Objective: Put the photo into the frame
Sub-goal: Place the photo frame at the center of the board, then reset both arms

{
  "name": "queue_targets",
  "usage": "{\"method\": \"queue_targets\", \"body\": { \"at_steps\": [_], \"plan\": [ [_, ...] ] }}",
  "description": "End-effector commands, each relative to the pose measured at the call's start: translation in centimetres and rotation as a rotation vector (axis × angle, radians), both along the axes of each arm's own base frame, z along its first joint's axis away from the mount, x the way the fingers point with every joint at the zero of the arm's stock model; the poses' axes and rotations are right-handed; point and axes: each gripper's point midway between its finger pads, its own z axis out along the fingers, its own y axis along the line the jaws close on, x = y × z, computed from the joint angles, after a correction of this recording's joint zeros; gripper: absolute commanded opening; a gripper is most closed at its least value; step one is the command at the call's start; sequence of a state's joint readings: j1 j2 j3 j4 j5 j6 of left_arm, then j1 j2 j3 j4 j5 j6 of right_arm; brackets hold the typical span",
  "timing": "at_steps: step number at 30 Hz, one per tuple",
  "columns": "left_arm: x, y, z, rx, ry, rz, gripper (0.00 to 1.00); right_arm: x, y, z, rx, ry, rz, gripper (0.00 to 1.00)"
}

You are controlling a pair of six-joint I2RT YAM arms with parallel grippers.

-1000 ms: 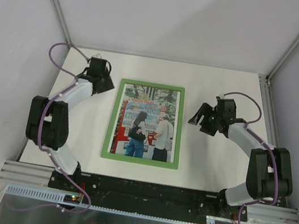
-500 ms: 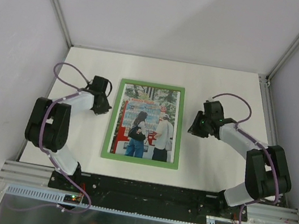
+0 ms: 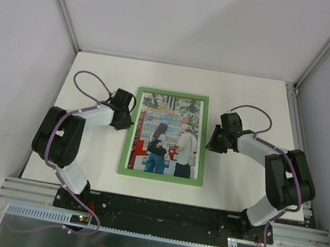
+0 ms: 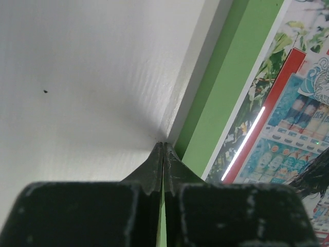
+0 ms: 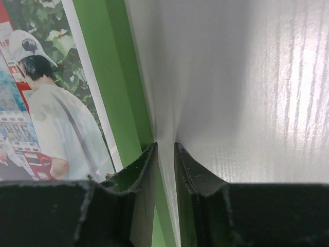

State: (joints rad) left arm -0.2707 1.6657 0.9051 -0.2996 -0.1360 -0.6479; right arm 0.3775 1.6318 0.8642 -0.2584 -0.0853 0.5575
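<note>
Both arms have drawn in, and the frame [image 3: 160, 176] has slid slightly right on the table [image 3: 252, 94], its long axis running near to far. The left gripper [image 4: 163, 146], jaws pressed together, touches its left edge; the right gripper [image 5: 165, 145], jaws narrowly apart, sits at its right edge. The photo [image 3: 169, 137] lies inside it, greenery at the far end, lettering too small to read.

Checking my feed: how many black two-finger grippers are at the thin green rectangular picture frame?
2. The left gripper is at the left edge of the frame, the right gripper at its right edge.
</note>
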Motion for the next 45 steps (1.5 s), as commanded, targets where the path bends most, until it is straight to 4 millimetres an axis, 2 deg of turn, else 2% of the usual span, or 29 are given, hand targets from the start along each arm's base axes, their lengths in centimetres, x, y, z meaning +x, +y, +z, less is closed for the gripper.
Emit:
{"method": "queue_targets", "body": {
  "at_steps": [1,14,21,28,30,36,40,45],
  "plan": [
    [0.3,-3.2,-0.4,-0.063,0.007,-0.038,0.00,0.7,-0.4,-0.6,-0.006,-0.007,-0.027,0.24],
    [1.0,-8.6,-0.4,-0.100,0.005,-0.133,0.00,0.7,-3.4,0.0,-0.052,0.001,-0.071,0.24],
    [1.1,-9.1,-0.7,-0.095,0.010,-0.146,0.00,0.6,-4.0,0.2,-0.062,0.003,-0.080,0.24],
    [1.7,-8.5,0.6,-0.065,-0.032,-0.144,0.00,1.2,-5.2,0.8,-0.051,-0.012,-0.115,0.25],
    [2.0,-7.9,1.4,-0.043,-0.055,-0.140,0.01,1.7,-5.9,1.6,-0.042,-0.028,-0.131,0.26],
    [3.4,-6.0,5.4,0.017,-0.148,-0.142,0.19,3.5,-7.3,5.4,-0.026,-0.109,-0.162,0.36],
    [4.1,-5.2,9.8,0.010,-0.243,-0.160,0.39,4.4,-7.0,9.3,0.006,-0.187,-0.158,0.49],
    [3.0,-6.8,16.1,-0.080,-0.375,-0.303,0.64,4.0,-5.6,15.7,0.083,-0.349,-0.121,0.68]
  ]
}}
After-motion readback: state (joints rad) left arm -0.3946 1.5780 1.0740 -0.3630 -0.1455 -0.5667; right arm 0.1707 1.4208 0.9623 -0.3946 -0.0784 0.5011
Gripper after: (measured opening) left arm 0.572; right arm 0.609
